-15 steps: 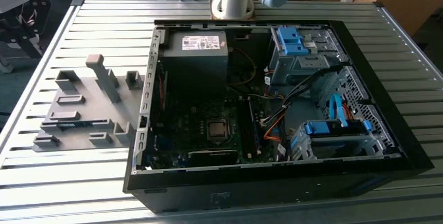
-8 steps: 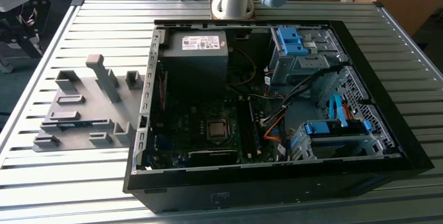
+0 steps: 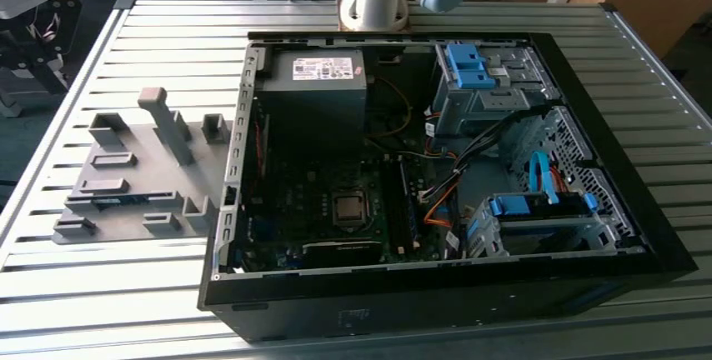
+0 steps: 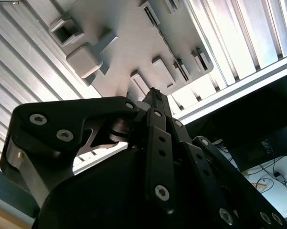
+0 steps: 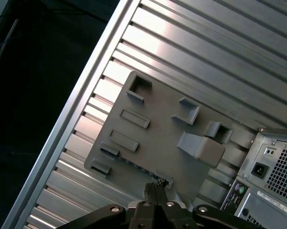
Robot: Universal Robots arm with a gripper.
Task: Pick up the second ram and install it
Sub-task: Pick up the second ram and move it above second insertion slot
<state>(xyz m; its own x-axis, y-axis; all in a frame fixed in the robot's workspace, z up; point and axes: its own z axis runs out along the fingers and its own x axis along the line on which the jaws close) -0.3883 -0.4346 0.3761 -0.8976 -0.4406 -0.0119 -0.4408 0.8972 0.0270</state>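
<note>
Over the one tray (image 5: 162, 129), the gripper (image 5: 155, 184) hung pinched closed, empty; one ram (image 3: 120, 202) sat slotted in it.

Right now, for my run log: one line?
gripper: over grey fixture plate | blue-green ram stick: in plate slot | black computer case: open

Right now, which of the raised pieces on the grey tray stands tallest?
The slim post at the far side of the grey tray in the exterior view: it rises well above the low blocks around it.
</note>
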